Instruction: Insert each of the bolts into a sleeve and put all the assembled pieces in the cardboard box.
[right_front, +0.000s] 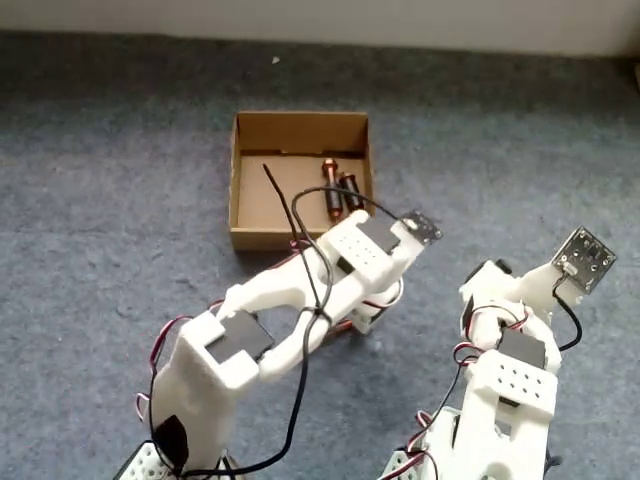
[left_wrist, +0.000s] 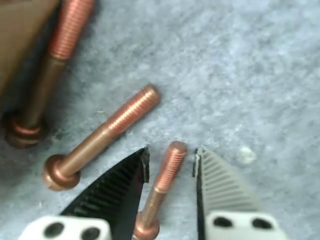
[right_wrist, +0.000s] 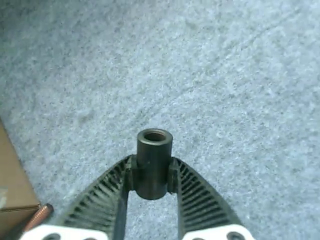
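A copper-coloured bolt (left_wrist: 167, 175) lies on grey carpet (left_wrist: 260, 75) just outside the cardboard box (right_front: 236, 180), between the half-open jaws of the left gripper (left_wrist: 171, 156). A second bolt (left_wrist: 100, 137) and a third bolt (left_wrist: 47, 75) lie nearer the box. It looks like stiff, smooth metal that will probably roll, so the plain shank seems the best hold. Farther from the box, the right gripper (right_wrist: 152, 165) clamps a dark sleeve (right_wrist: 154, 150), its bore end free. Assembled pieces (right_front: 338, 190) already lie inside the box.
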